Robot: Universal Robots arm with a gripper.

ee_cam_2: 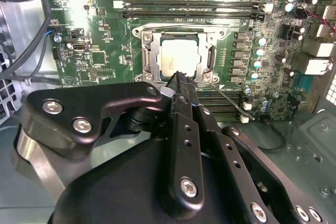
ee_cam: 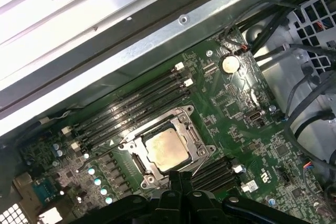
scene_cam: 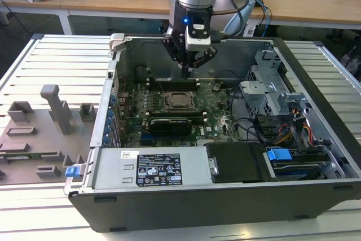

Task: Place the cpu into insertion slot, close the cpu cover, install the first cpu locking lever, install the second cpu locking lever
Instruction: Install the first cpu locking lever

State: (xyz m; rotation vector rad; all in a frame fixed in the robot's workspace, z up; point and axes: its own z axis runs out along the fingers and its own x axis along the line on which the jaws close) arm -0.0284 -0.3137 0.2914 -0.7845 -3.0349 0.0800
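The cpu [ee_cam_2: 178,59] has a pale metal top, matt and a little stained. The cpu cover [ee_cam_2: 148,57] around it is bare silvery metal with a dull shine. The motherboard [ee_cam_2: 100,30] is green, smooth and slightly glossy under the light. The gripper [ee_cam_2: 179,78] looks like black matt metal with bright steel screws. The computer case [scene_cam: 186,210] is grey sheet metal. The desk [scene_cam: 62,55] is pale ribbed metal.

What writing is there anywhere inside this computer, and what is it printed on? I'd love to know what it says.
black label on the power supply box: print too small to read.
small sticker beside it: too small to read.
White lettering on the motherboard: blurred, unreadable.
pale sticker on the motherboard: unreadable.
No text here reads clearly.
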